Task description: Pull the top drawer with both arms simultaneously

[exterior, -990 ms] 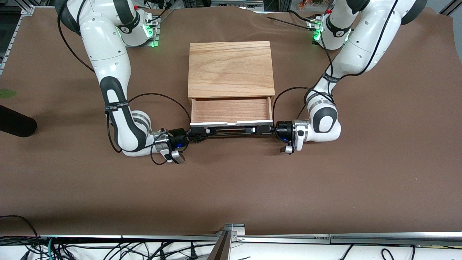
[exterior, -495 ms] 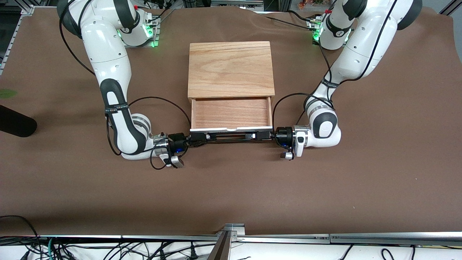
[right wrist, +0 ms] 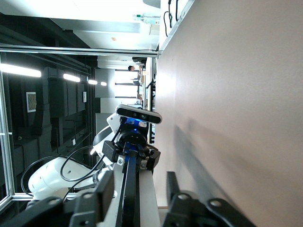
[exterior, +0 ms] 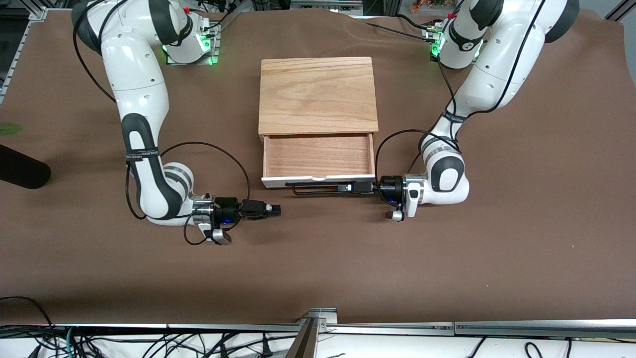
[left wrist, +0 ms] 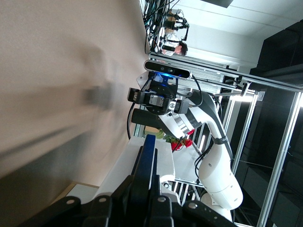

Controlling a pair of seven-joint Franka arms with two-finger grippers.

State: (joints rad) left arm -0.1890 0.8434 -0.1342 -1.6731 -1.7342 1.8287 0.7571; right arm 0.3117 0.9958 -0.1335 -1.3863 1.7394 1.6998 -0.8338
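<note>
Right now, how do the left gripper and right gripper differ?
The left gripper is at the black bar handle of the top drawer, jaws closed on its end; the right gripper is off the handle, over the table. The left gripper's jaws grip; the right gripper's jaws are open, empty. Shared: both lie low, horizontal, pointing toward each other.

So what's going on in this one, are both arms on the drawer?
Not both. The top drawer of the wooden cabinet is pulled open, showing its reddish-brown inside. The left gripper is shut on one end of the black bar handle. The right gripper is off the handle, jaws open, low over the brown table cover, toward the right arm's end of the table.
</note>
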